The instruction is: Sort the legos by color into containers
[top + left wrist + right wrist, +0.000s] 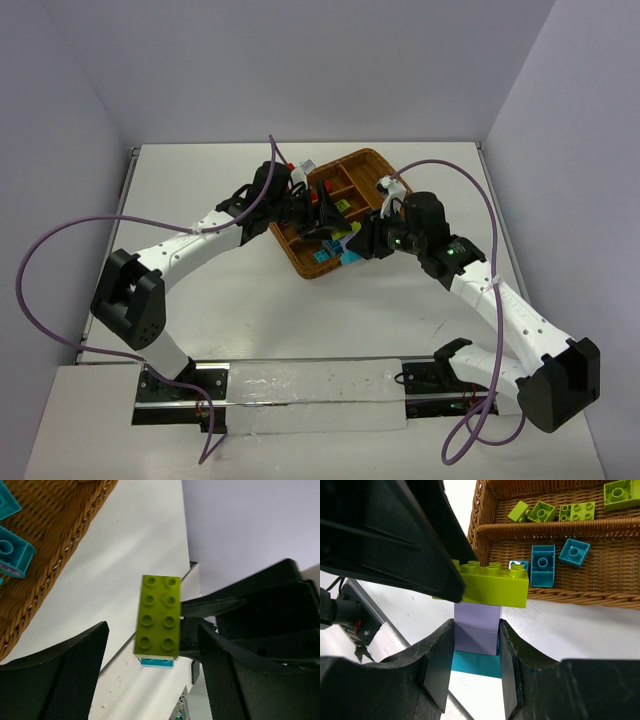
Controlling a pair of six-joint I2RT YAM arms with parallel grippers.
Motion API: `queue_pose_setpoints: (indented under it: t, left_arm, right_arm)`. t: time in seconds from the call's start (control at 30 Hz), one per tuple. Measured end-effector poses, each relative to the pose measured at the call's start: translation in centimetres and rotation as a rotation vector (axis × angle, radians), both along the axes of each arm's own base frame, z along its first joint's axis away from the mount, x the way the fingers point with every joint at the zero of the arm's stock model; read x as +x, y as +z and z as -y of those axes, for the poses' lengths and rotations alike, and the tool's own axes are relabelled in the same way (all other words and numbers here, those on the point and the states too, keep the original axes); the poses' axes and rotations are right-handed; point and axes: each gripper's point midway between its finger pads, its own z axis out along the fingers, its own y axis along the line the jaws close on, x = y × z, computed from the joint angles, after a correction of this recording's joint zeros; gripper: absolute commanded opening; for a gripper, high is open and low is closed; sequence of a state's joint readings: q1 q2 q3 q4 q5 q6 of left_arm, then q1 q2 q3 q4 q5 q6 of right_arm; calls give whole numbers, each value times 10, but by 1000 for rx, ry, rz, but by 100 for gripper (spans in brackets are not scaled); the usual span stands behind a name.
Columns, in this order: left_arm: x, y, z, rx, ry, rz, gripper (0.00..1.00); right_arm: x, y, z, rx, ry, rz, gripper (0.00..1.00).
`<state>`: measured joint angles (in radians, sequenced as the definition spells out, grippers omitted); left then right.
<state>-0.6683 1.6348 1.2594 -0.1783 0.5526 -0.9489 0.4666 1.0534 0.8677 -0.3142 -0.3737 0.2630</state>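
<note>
Right claw (476, 635) clenches 2 purple bricks (476, 625) under 1 yellow-green brick (492, 586), which the released left claw (152, 630) straddles.

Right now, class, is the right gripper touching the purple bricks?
Touching. The right wrist view shows the right gripper closed on the purple bricks, one finger pressed flat against each side, with no gap.
</note>
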Motion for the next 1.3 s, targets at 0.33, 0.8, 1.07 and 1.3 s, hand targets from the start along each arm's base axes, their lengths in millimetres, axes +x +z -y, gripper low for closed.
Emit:
queue_pose_setpoints:
  t: [0.33,0.8,1.07,1.3]
  left_arm:
    - [-1,0,4,-9,-10,0,0]
    - [41,7,-32,13,164,38,0]
    - [84,-22,-40,114,261,63,0]
    - [122,-79,-35,269,271,94,0]
  right_arm:
    - [0,-2,-1,-8,1,-14,0]
    - [1,-7,12,-56,-67,-4,0]
    - [6,-22,44,-140,-258,-40,0]
    - [16,-10,79,-151,-494,-2,0]
